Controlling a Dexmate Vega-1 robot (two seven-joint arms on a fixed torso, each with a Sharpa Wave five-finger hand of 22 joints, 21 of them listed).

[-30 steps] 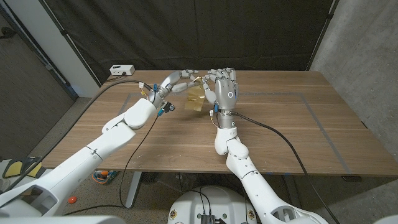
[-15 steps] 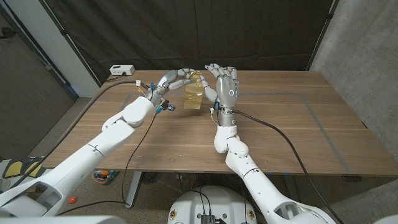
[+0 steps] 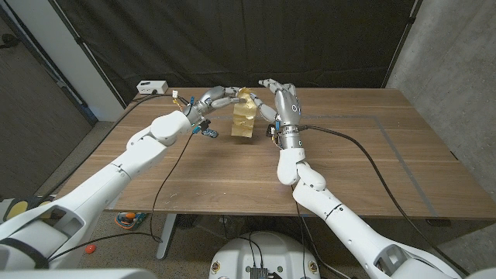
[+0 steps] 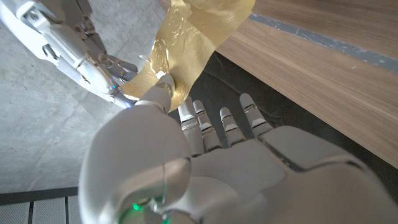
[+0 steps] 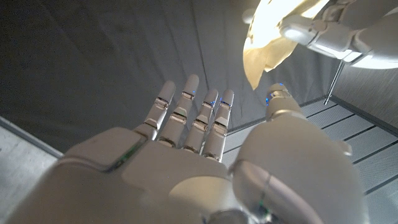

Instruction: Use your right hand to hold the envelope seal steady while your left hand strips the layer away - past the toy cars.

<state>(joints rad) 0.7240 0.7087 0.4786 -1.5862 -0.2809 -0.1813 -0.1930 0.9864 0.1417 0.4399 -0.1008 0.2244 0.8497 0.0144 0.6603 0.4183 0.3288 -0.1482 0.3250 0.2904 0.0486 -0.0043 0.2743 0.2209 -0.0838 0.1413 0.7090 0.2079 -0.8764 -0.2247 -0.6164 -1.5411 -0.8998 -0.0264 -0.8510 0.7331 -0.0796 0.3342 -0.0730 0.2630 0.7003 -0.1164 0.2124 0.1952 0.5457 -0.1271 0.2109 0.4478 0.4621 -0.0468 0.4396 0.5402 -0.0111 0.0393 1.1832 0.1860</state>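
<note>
A golden envelope (image 3: 242,118) hangs upright over the far middle of the table. My left hand (image 3: 215,98) pinches its top edge between thumb and a finger; its thumb presses the crinkled envelope (image 4: 180,43) in the left wrist view, the other fingers straight. My right hand (image 3: 284,101) stands just right of the envelope with fingers straight and apart. Its thumb tip (image 4: 119,94) touches the envelope's edge. In the right wrist view the envelope (image 5: 267,46) hangs just past my right thumb (image 5: 281,102), with my left hand's fingers (image 5: 317,34) on it.
A small blue object (image 3: 208,132) hangs from my left wrist. A white box (image 3: 152,87) sits at the back left edge. A black cable (image 3: 364,159) trails over the table from my right wrist. A dark curtain hangs behind the table.
Both hands have moved only slightly. The envelope went from being held tilted to hanging upright between them. My right hand has turned a little.
</note>
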